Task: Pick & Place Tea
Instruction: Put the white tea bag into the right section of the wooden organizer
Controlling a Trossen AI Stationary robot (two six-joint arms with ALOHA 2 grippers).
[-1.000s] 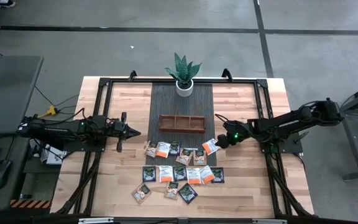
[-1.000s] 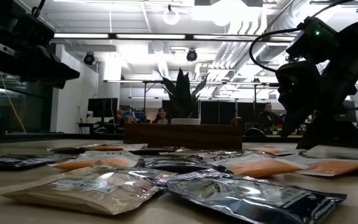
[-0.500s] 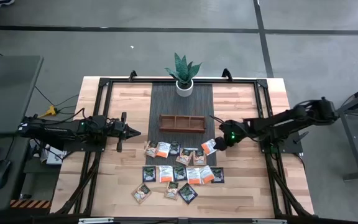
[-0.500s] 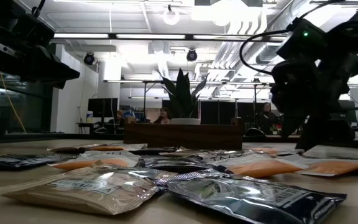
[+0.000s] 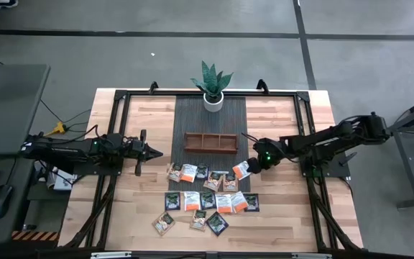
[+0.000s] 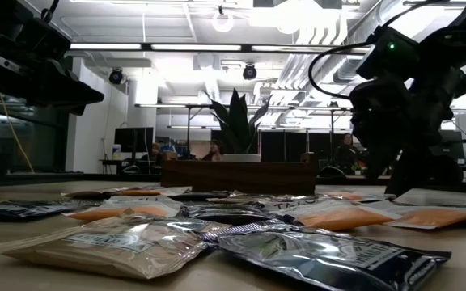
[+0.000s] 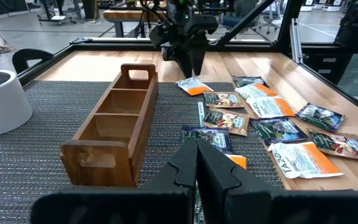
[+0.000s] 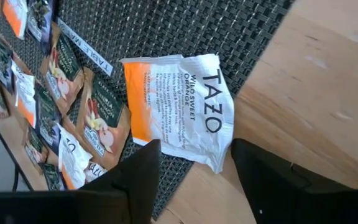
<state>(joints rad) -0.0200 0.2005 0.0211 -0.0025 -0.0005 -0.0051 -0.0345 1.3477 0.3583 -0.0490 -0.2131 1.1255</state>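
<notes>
Right gripper (image 5: pixel 252 164) lowered over an orange-and-white tea packet (image 5: pixel 241 170), nearer to it than a second ago.

Since the earlier frames the right arm has reached further in toward the packets and dropped: its gripper (image 8: pixel 194 171) now hangs just above the packet (image 8: pixel 178 107), fingers part open to either side of one edge and holding nothing. That packet lies flat, mostly on the dark woven mat (image 8: pixel 166 28) with one edge on bare wood, directly under the open fingers; the other tea packets (image 5: pixel 207 201) spread beyond it, away from the arm. The wooden tray (image 5: pixel 210 142) sits near the gripper's far side. The right arm stretches low and nearly straight across the table (image 5: pixel 146 119). The left gripper (image 5: pixel 153 153) has not moved, fingers pressed shut and empty, well apart from the packets.
</notes>
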